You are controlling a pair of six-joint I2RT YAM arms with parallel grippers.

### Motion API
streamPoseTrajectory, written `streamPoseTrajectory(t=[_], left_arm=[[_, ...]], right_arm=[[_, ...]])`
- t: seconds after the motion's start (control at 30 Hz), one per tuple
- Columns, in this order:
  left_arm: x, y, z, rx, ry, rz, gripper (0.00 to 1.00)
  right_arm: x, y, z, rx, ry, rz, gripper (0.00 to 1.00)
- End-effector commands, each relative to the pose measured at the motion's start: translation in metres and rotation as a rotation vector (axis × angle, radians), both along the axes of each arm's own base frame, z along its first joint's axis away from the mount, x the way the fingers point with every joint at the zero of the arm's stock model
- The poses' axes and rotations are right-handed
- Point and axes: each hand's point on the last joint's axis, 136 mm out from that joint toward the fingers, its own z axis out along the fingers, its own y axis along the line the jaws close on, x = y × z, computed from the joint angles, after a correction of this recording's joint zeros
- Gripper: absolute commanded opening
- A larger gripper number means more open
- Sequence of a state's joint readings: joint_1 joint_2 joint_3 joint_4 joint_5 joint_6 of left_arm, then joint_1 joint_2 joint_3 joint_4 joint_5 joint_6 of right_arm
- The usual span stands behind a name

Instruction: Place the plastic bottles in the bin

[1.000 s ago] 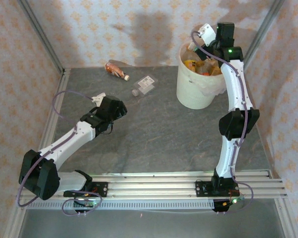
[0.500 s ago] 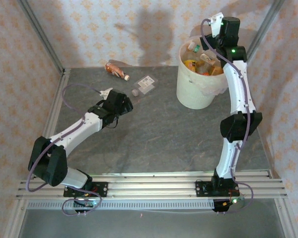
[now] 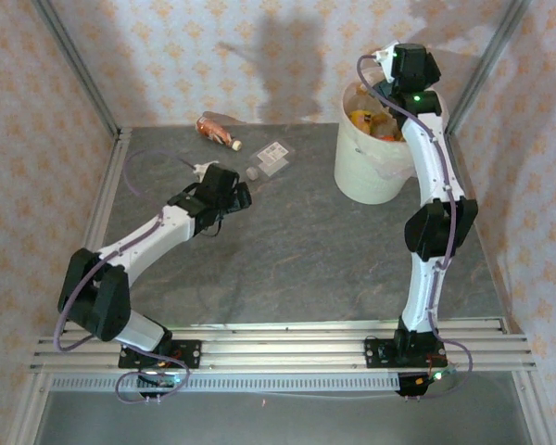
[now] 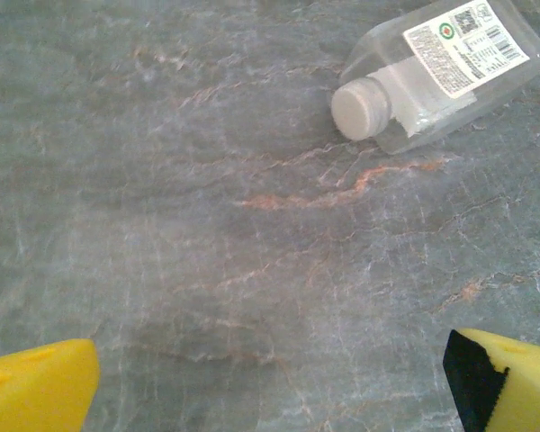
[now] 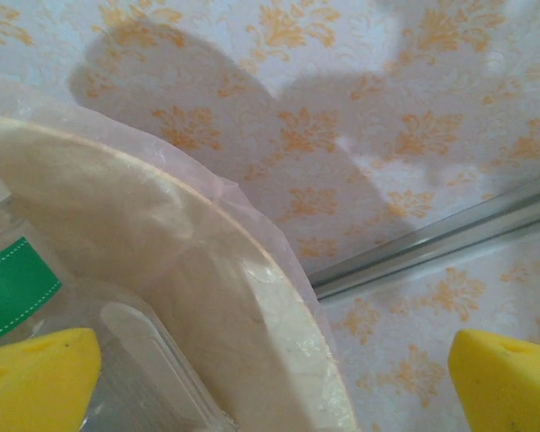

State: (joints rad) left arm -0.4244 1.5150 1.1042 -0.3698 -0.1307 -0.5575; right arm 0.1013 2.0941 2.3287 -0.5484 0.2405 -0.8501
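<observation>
Left pincer (image 4: 270, 382) has advanced, released, toward the clear bottle (image 4: 432, 72); right pincer (image 5: 270, 378) released over bin (image 3: 375, 171).

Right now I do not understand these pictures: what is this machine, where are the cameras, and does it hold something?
Two white robot arms stand at a grey table. One camera looks down from above; one sits on each wrist, where the yellow tips are its jaws. A clear bottle lies before the left arm, a brownish bottle further back. The right arm reaches over the white bin, which holds more bottles. Both pairs of jaws are open and hold nothing.
</observation>
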Motion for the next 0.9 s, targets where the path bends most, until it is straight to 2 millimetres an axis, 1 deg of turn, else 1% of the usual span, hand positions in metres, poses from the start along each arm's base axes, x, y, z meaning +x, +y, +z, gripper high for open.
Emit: streamPoseTrajectory(t=[0.0,0.13,0.23,0.33,0.37,0.47,0.57,0.63,0.73,0.87], left_arm=[[0.029,-0.010,0.013,0.097,-0.045,-0.110,1.00],[0.057,-0.030,0.009,0.160,-0.050,-0.235,1.00],[0.080,-0.040,0.003,0.180,-0.031,-0.315,1.00],[0.103,-0.052,-0.010,0.182,0.015,-0.398,1.00],[0.110,-0.055,-0.017,0.201,0.039,-0.431,1.00],[0.131,-0.061,-0.030,0.277,0.069,-0.496,1.00],[0.151,-0.059,-0.044,0.354,0.097,-0.522,0.99],[0.160,-0.061,-0.051,0.373,0.112,-0.554,0.97],[0.172,-0.062,-0.054,0.411,0.105,-0.572,0.97],[0.190,-0.060,-0.057,0.449,0.096,-0.559,0.99]], right_arm=[[-0.028,-0.014,0.024,0.011,-0.005,-0.051,0.99],[-0.049,0.014,0.056,0.249,-0.100,0.048,0.99],[-0.073,0.030,0.078,0.482,-0.157,0.072,0.99],[-0.103,0.050,0.089,0.740,-0.162,0.114,0.99],[-0.111,0.060,0.090,0.810,-0.154,0.146,0.99],[-0.141,0.092,0.095,0.989,-0.156,0.289,0.99],[-0.173,0.115,0.098,1.058,-0.191,0.435,0.99],[-0.191,0.121,0.098,1.068,-0.205,0.484,0.99],[-0.210,0.119,0.095,1.045,-0.205,0.486,0.99],[-0.221,0.111,0.083,1.008,-0.175,0.436,0.99]])
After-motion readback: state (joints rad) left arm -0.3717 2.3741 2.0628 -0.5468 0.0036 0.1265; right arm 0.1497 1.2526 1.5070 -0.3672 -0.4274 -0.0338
